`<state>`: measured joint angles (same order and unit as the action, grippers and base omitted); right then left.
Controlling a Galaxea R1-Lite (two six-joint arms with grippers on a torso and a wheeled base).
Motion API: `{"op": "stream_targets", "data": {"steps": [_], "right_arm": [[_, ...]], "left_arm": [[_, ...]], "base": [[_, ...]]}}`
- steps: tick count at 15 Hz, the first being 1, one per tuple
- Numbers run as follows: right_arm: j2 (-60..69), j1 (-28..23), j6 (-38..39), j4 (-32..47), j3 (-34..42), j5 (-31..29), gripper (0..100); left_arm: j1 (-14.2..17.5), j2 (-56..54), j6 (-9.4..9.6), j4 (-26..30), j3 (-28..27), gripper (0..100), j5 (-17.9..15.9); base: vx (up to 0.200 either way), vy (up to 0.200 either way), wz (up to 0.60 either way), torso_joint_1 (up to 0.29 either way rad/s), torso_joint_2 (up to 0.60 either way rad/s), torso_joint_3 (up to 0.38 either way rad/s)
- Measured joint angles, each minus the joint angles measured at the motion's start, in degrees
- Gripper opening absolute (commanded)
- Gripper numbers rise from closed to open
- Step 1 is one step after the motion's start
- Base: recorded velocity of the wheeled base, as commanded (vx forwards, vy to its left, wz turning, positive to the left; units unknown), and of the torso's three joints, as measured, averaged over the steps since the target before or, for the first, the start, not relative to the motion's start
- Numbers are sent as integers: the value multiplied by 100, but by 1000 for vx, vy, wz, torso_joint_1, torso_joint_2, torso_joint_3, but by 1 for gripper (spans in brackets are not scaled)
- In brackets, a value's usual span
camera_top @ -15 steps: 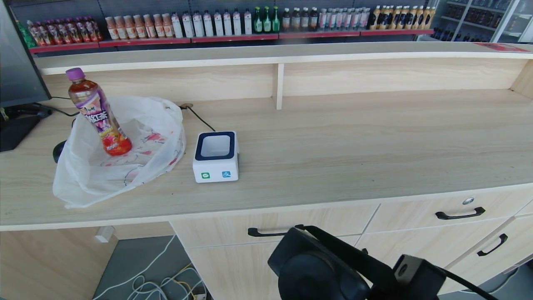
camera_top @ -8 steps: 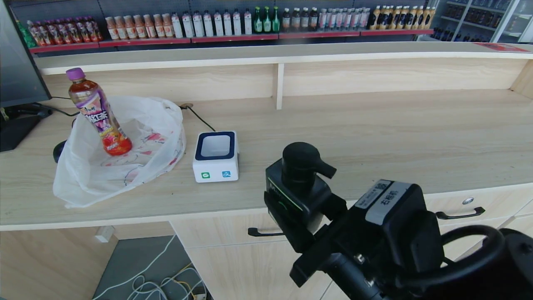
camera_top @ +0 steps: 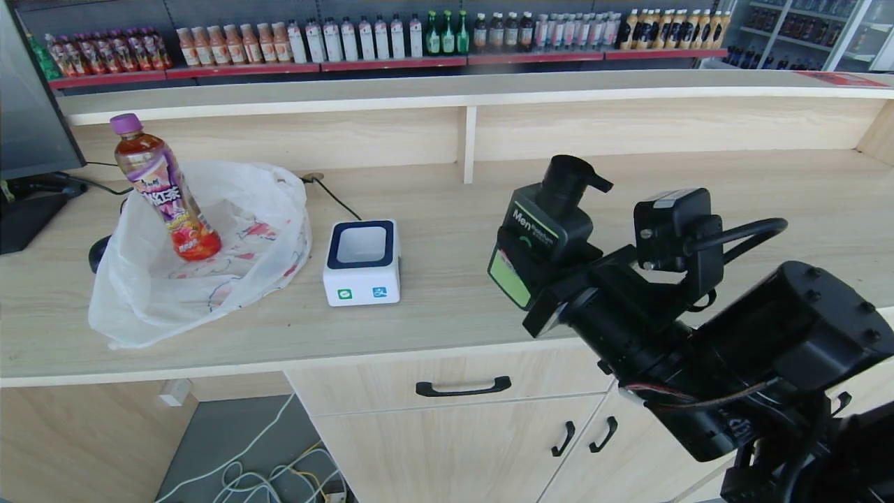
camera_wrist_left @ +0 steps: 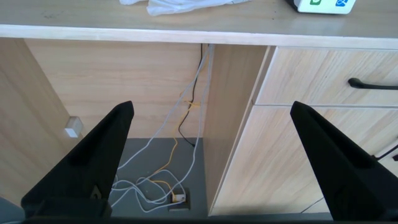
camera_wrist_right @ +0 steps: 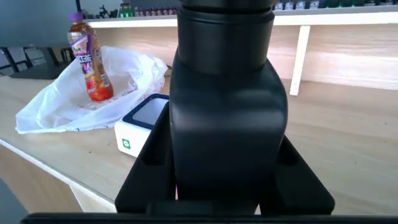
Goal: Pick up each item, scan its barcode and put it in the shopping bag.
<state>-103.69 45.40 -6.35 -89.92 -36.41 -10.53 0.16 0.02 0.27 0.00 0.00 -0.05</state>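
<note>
Scanning step: the right claw [camera_top: 559, 297], clamped on the black pump bottle [camera_top: 552, 223], holds it above the surface [camera_top: 663, 175], right of the scanner [camera_top: 362, 260]. Next, the barcode must face the scanner's window. The left claw [camera_wrist_left: 208, 155] hangs apart, below the surface's edge.

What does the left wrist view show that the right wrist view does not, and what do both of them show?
Left wrist view: the open left gripper, the cables on the floor under the counter, and a drawer handle. Right wrist view: the black pump bottle held in the right gripper, the tea bottle standing in the bag, and the drink shelf behind. Both: the white bag, the scanner and the wooden counter.
</note>
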Motion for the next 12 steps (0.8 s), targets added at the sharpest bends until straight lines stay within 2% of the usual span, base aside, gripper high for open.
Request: {"op": "stream_targets", "data": {"steps": [6,10,12], "right_arm": [[-6,-740,154,-2,-466,-202,0],[-5,-902,184,0,-569,-255,0],[20,-974,187,0,-581,-257,0]], "left_arm": [[0,0,0,0,0,100,0],[2,0,-5,0,0,100,0],[-2,0,-6,0,0,100,2]], "base": [[0,0,0,0,0,0],[0,0,0,0,0,0],[0,200,0,5,5,2]]}}
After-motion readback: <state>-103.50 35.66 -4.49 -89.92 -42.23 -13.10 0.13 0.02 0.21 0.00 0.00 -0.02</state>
